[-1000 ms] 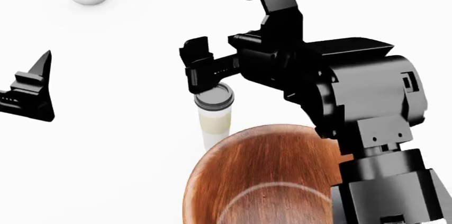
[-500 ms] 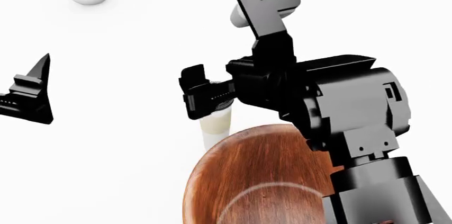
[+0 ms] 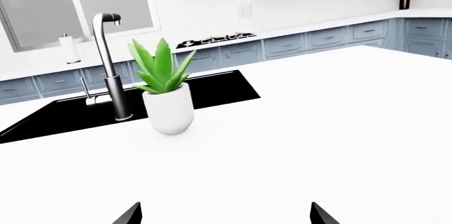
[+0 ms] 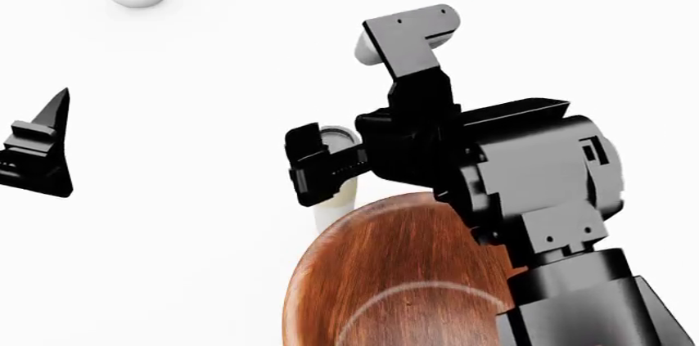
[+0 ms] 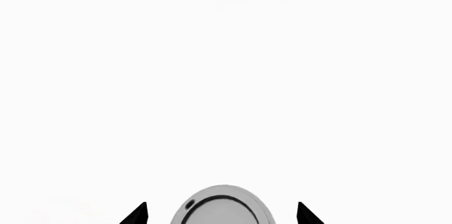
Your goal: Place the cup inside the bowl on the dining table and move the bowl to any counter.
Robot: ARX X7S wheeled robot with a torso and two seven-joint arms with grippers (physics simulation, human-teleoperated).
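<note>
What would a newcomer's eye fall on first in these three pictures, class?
Probably the big black right arm filling the head view, its tool down around the small lidded cup. Just below sits the glossy reddish-brown bowl on the white dining table. In the left wrist view, a green potted plant stands beside a black sink.

White tabletop [image 3: 339, 128] carrying a green plant [image 3: 161, 66] in a white pot [image 3: 169, 108], beside a black sink [image 3: 134, 102] with a chrome tap [image 3: 109, 65]. Blue-grey cabinets [image 3: 318, 38] line the far wall. Two end effector fingertips [image 3: 129, 214] stand apart.
</note>
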